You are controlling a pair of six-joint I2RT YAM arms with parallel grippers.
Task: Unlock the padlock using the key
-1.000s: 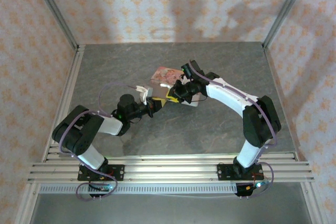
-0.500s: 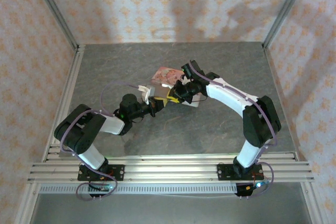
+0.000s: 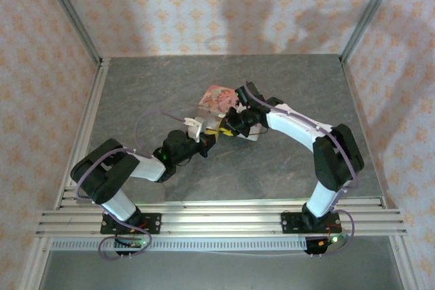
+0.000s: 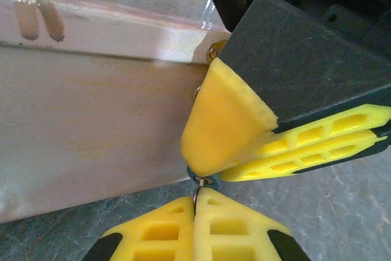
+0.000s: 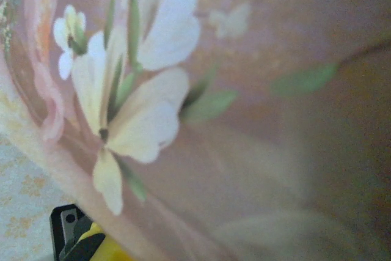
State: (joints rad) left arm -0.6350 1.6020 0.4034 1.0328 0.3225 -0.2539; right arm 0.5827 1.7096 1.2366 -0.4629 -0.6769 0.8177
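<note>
In the left wrist view my left gripper (image 4: 197,198) is shut on the key (image 4: 195,198), a thin pale sliver between the yellow pads. The key's tip meets the underside of the padlock (image 4: 215,181), of which a sliver of blue body shows. My right gripper (image 4: 211,172) comes in from the upper right and is shut on the padlock, hiding most of it. From above, the left gripper (image 3: 207,139) and right gripper (image 3: 226,127) meet tip to tip just in front of the pink box (image 3: 216,96).
The pink box's pale side (image 4: 91,120) rises close behind the grippers in the left wrist view. Its flowered lid (image 5: 244,120) is right against the right wrist camera, with a yellow finger (image 5: 101,250) at the bottom left. Grey tabletop (image 3: 285,168) lies around, with rails at the near edge.
My left arm has moved only a little, keeping its gripper up against the right gripper. The right arm has barely moved. Both grips are unchanged.
</note>
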